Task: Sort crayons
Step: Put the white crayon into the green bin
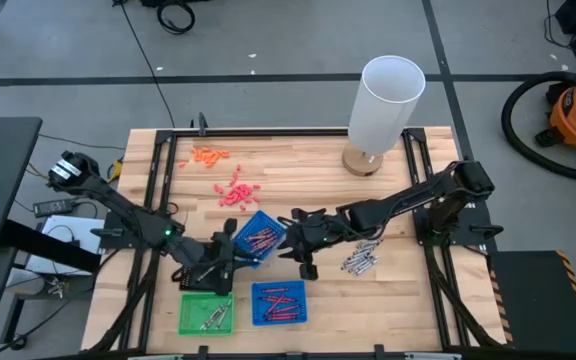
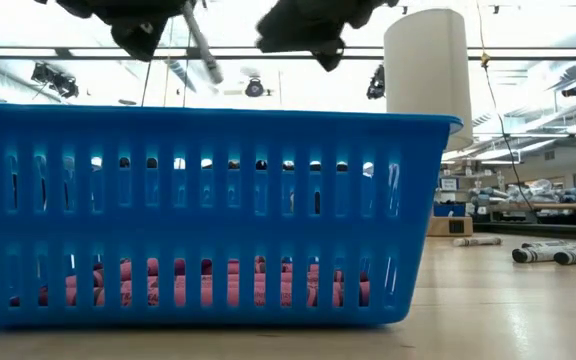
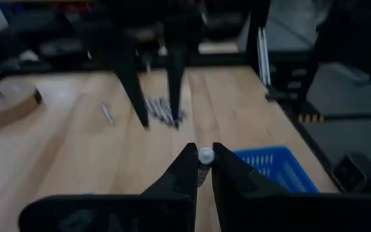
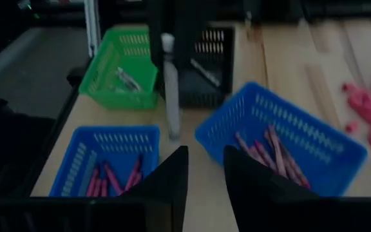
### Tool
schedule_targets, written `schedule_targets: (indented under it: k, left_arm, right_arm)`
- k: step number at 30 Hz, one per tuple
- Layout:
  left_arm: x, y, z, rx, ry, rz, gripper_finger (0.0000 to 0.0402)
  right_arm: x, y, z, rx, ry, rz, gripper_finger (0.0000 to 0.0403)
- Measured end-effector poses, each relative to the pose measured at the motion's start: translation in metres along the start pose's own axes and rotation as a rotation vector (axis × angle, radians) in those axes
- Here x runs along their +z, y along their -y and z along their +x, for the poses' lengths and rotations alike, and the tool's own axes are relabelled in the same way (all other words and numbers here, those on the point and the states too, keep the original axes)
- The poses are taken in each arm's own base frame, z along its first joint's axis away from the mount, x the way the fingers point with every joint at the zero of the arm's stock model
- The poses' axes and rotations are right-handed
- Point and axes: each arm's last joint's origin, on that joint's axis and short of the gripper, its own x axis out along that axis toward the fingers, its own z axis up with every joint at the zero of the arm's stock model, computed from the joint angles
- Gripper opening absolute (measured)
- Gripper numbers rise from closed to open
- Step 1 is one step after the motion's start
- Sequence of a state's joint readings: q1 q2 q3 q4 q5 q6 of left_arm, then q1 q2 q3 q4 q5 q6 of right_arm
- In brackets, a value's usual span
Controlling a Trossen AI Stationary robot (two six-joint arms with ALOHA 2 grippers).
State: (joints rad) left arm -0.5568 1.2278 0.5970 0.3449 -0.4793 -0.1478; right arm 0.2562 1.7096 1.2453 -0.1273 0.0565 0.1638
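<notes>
No readable writing or brand. Containers sit low-centre in the high view: green tray (image 1: 207, 314) w/ grey crayons (image 1: 214, 319); blue tray (image 1: 279, 303) beside it w/ red crayons (image 1: 279, 305); tilted blue tray (image 1: 259, 236) above, more red ones. Loose grey crayons (image 1: 360, 261) lie centre-right on the bench (image 1: 408, 300). Left end effector (image 3: 199, 159), fingers together, clamped on a grey crayon (image 3: 205, 155). Right end effector (image 4: 205, 161), fingers apart, nothing between. Lower-right bench open.
</notes>
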Motion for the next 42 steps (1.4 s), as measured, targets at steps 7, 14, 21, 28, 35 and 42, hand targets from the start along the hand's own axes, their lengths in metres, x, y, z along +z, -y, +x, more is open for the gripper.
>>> schedule_targets:
  k: [7, 14, 21, 28, 35, 42]
  left_arm:
    - [0.013, 0.016, -0.010, 0.001, -0.262, -0.021, 0.0031]
    - [0.037, 0.028, -0.032, -0.013, -0.483, -0.201, 0.0032]
    - [0.028, 0.044, -0.039, -0.046, -0.606, -0.369, 0.0032]
    - [-0.003, 0.069, -0.035, -0.022, -0.799, -0.414, 0.0032]
    - [-0.031, 0.088, -0.030, -0.029, -0.981, -0.420, 0.0032]
    - [-0.042, 0.096, -0.036, -0.006, -1.040, -0.405, 0.0050]
  right_arm:
    - [-0.011, 0.000, -0.019, -0.076, -0.160, 0.056, 0.0109]
    - [-0.021, -0.019, -0.020, -0.172, -0.192, -0.009, 0.0109]
    - [-0.023, -0.033, -0.022, -0.219, -0.165, -0.086, 0.0109]
    - [-0.023, -0.034, -0.022, -0.215, -0.164, -0.111, 0.0109]
    - [-0.021, -0.033, -0.021, -0.218, -0.149, -0.130, 0.0109]
    - [-0.019, -0.034, -0.021, -0.216, -0.129, -0.125, 0.0109]
